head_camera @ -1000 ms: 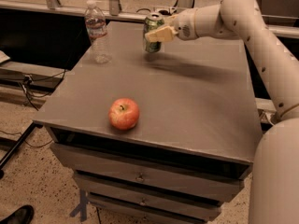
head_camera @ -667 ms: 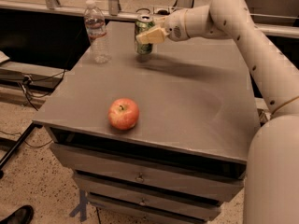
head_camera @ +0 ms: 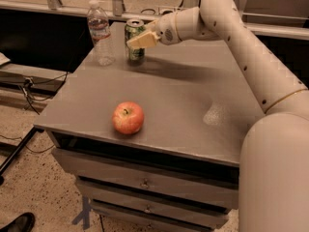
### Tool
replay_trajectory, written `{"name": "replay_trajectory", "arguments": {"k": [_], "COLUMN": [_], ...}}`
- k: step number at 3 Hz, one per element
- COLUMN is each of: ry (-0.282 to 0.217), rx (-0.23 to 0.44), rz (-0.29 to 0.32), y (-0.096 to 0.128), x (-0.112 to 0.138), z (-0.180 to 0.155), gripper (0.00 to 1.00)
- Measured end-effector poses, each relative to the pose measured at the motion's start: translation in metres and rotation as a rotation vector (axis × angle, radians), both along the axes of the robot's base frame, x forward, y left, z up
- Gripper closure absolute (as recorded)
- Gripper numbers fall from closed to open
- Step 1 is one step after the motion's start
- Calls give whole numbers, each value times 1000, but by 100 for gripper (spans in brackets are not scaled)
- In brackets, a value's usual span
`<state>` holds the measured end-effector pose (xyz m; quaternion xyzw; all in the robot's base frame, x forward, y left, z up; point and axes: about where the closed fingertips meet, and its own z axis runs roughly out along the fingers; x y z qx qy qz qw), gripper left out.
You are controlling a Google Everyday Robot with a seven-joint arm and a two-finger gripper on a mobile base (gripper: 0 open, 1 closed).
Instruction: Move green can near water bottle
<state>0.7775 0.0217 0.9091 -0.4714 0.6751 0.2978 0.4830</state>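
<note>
Up at the far left of the grey desk (head_camera: 193,95), the camera view shows the tool (head_camera: 137,39) at the end of a white arm (head_camera: 251,57) that reaches in from the right. Its tan fingers (head_camera: 145,38) are opening around the upper part of the green can (head_camera: 134,53), one finger crossing the near side of the can. The can is upright, and its base is at the desk surface or just above it; which of the two cannot be told. The water bottle (head_camera: 100,33) stands upright just to the left of the can, close beside it with a narrow gap between them. A red apple (head_camera: 128,117) sits well apart from both, near the front edge of the desk. Drawers (head_camera: 145,182) lie below the desk top.
</note>
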Motion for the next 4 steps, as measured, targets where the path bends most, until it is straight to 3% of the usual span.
{"name": "replay_trajectory", "arguments": {"k": [3, 4], "ry": [70, 79], "rx": [4, 10], "rz": [67, 71], "y": [35, 38], "x": [-9, -10], "z": [-25, -27], "gripper": [12, 0]}}
